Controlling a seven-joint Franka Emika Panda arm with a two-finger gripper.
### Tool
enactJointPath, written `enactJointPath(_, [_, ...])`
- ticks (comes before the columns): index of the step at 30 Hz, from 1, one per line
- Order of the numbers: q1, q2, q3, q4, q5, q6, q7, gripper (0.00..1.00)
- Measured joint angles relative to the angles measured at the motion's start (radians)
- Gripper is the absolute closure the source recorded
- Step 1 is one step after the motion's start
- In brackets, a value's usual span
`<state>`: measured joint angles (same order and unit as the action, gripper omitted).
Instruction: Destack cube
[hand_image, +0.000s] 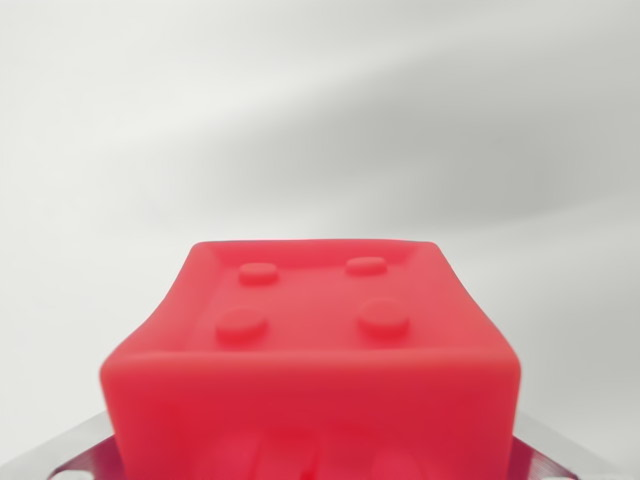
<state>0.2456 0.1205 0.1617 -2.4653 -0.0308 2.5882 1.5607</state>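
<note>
A red cube (310, 340) with four round studs on its top face fills the lower middle of the wrist view, very close to the camera. It sits between the jaws of my gripper (310, 460), which looks shut on it. The fingertips are hidden behind the cube. Only grey metal parts of the gripper (70, 455) show, at the cube's lower left and lower right. No second cube is visible; whatever lies under the red cube is hidden.
Behind the cube there is only a blurred white and pale grey surface (320, 120) with soft shadows. No edges or other objects can be made out.
</note>
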Motion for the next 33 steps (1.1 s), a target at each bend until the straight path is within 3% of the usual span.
enactJointPath(28, [0.083, 0.067, 0.001, 0.100, -0.016, -0.035, 0.099, 1.00])
enactJointPath(33, [0.088, 0.092, -0.001, 0.104, -0.025, -0.017, 0.108, 1.00])
